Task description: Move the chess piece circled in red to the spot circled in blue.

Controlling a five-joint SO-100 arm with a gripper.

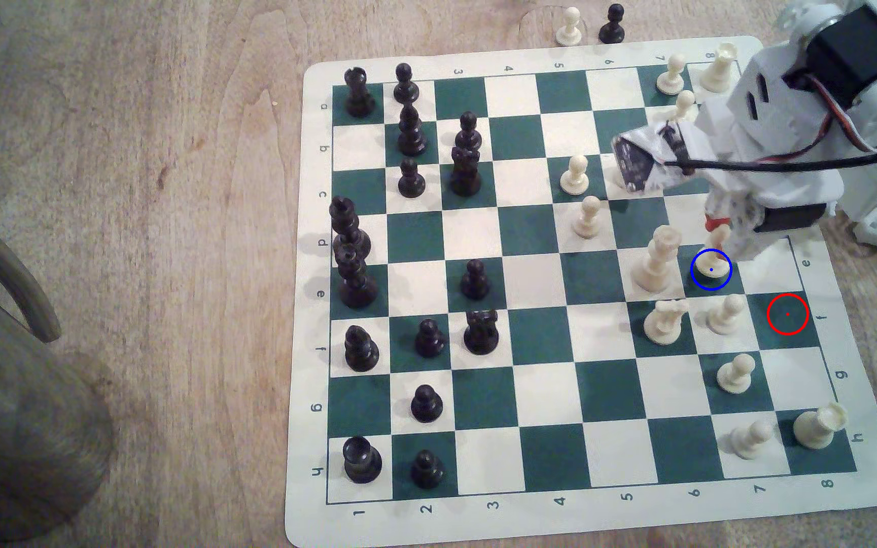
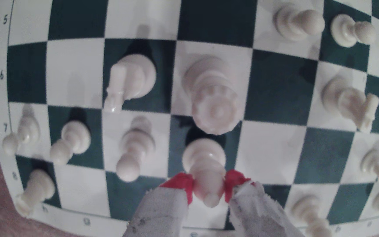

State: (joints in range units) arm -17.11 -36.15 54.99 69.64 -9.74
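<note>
The cream bishop-like chess piece (image 1: pixel 716 259) stands upright with its round base inside the blue ring, on the ringed dark green spot (image 1: pixel 697 285). My gripper (image 1: pixel 718 231) reaches in from the exterior view's right, and its red-tipped fingers are shut on the piece's slim upper body. In the wrist view the red pads (image 2: pixel 185 183) press both sides of the chess piece (image 2: pixel 203 157), whose base rests on the green square (image 2: pixel 176 145). The red-ringed green square (image 1: pixel 787 314) holds nothing.
A tall crowned cream piece (image 1: pixel 655 261) stands close on the exterior view's left of the blue ring. A cream knight (image 1: pixel 665 321) and a pawn (image 1: pixel 723 316) stand just in front. Black pieces (image 1: pixel 470 158) fill the board's left side. Two pawns (image 1: pixel 589 26) stand off the board.
</note>
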